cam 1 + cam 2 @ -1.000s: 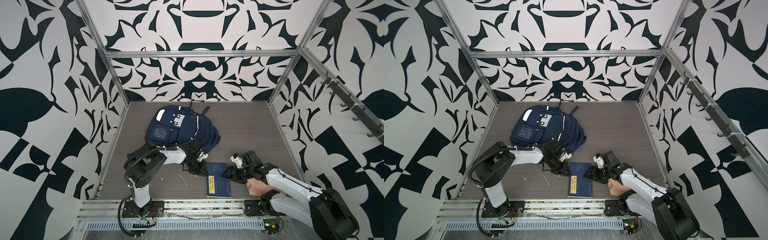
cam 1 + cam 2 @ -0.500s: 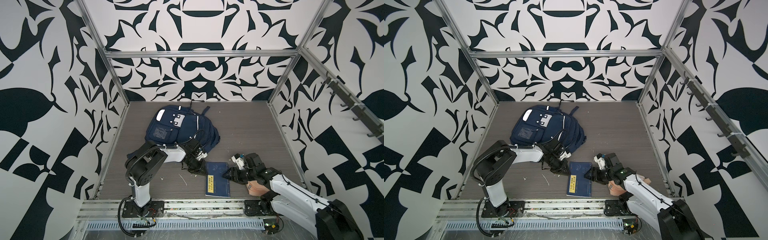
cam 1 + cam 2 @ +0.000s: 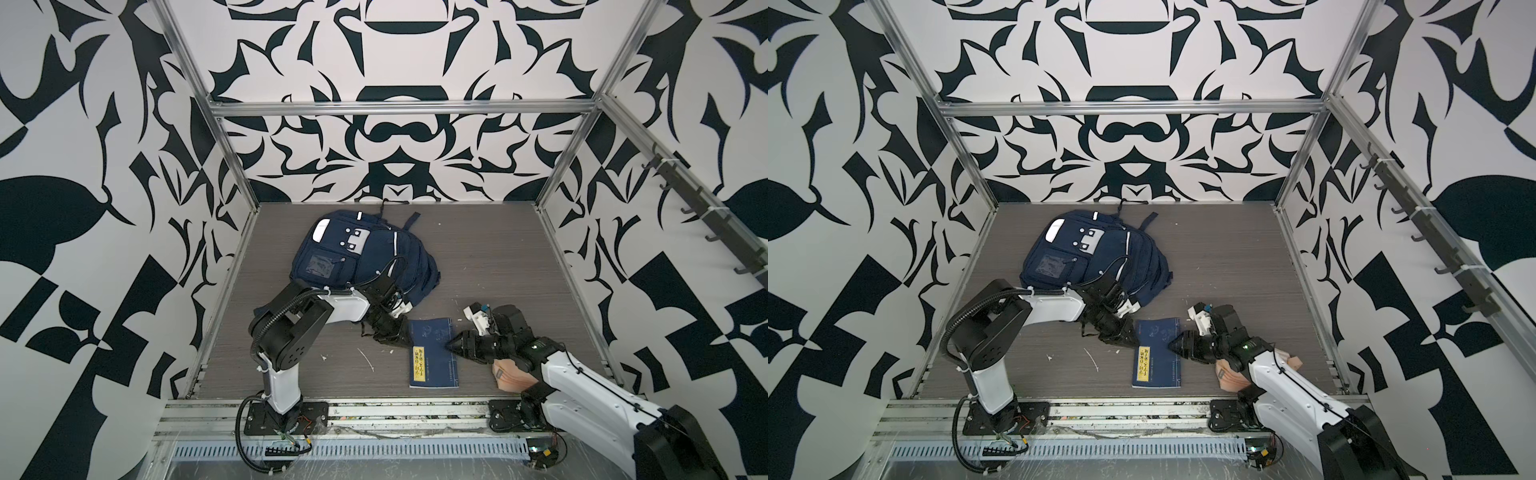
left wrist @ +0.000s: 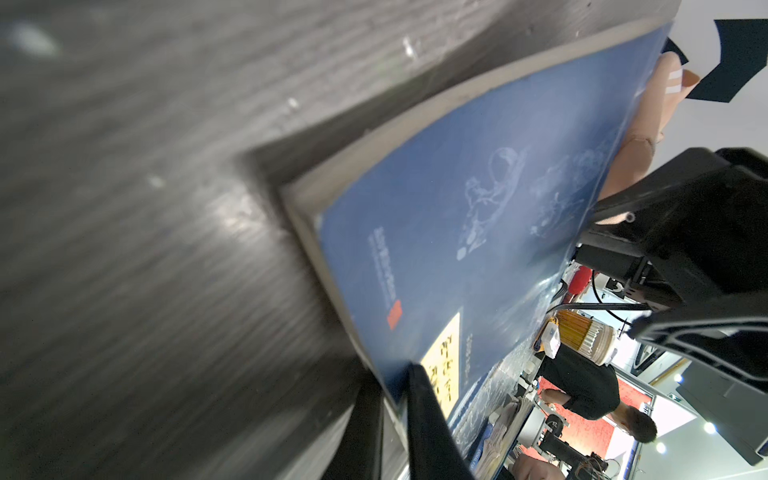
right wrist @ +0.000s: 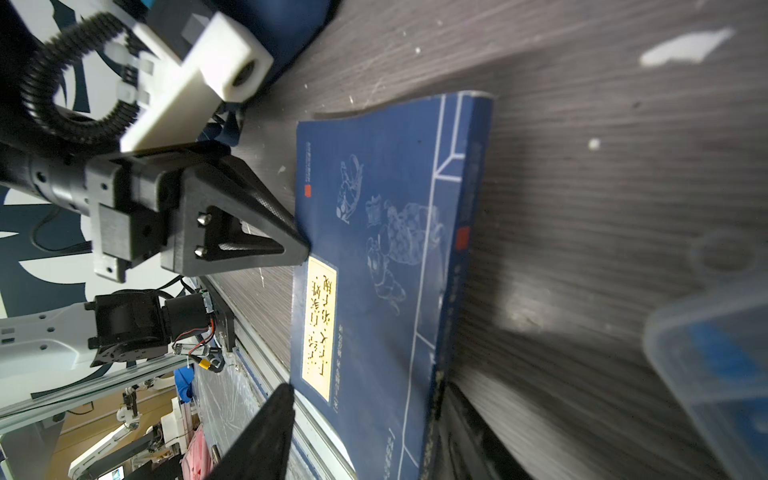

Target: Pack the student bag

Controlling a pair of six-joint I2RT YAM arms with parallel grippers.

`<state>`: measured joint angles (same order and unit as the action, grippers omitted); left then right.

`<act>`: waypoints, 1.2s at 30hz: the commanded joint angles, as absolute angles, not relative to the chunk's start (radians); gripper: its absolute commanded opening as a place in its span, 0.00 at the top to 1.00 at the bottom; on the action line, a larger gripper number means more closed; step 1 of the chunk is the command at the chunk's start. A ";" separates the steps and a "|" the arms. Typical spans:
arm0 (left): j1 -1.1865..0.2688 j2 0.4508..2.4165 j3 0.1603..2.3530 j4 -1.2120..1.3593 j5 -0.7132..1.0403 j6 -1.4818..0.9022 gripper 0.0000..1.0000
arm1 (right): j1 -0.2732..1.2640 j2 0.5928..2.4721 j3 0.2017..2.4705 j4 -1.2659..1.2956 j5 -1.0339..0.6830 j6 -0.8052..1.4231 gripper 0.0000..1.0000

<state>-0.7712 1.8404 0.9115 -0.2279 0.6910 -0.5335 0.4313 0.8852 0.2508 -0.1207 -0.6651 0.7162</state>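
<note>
Left gripper (image 3: 400, 338) pinching the blue book (image 3: 434, 361), lower centre; right gripper (image 3: 451, 344) spread at its right-hand edge; we should clamp before lifting.

Matt navy cloth student bag (image 3: 374, 257); glossy blue paper cover on book (image 3: 432, 365); grey, matt, wood-grained table (image 3: 498, 257).

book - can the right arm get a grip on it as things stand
Probably yes. The book lies on the table with the right gripper at its edge, jaws seemingly open around that edge, and nothing between them. The left gripper pinches the opposite edge, clear of that side.
</note>
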 commanded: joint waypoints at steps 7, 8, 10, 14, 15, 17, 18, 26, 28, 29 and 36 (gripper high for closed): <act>-0.792 1.857 0.927 -0.126 0.718 -0.503 0.84 | 0.453 0.916 0.311 0.184 -0.877 0.725 0.47; -0.787 1.856 0.925 -0.124 0.718 -0.504 0.84 | 0.452 0.923 0.311 0.176 -0.873 0.719 0.47; -0.779 1.853 0.924 -0.121 0.719 -0.506 0.84 | 0.453 0.931 0.311 0.148 -0.852 0.704 0.48; -0.766 1.841 0.915 -0.109 0.722 -0.517 0.84 | 0.451 0.946 0.323 0.056 -0.783 0.661 0.55; -0.765 1.838 0.914 -0.109 0.725 -0.516 0.84 | 0.451 0.948 0.327 0.042 -0.771 0.655 0.57; -0.763 1.834 0.914 -0.109 0.729 -0.517 0.84 | 0.450 0.951 0.335 0.011 -0.746 0.638 0.64; -0.762 1.834 0.916 -0.109 0.730 -0.517 0.84 | 0.449 0.952 0.340 -0.002 -0.736 0.628 0.69; -0.762 1.701 0.950 -0.185 0.715 -0.466 0.48 | 0.443 0.908 0.397 -0.093 -0.680 0.552 1.00; -0.763 1.626 0.985 -0.267 0.677 -0.425 0.29 | 0.439 0.871 0.423 -0.129 -0.681 0.517 1.00; -0.761 1.593 1.013 -0.331 0.650 -0.388 0.23 | 0.437 0.850 0.440 -0.156 -0.681 0.486 1.00; -0.741 1.455 1.159 -0.561 0.514 -0.126 0.08 | 0.376 0.830 0.617 -0.333 -0.795 0.212 1.00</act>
<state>-0.7547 1.4742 1.1107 -0.4026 0.5823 -0.2840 0.4046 0.8276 0.5335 -0.2893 -0.7040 0.3687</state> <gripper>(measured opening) 0.899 0.110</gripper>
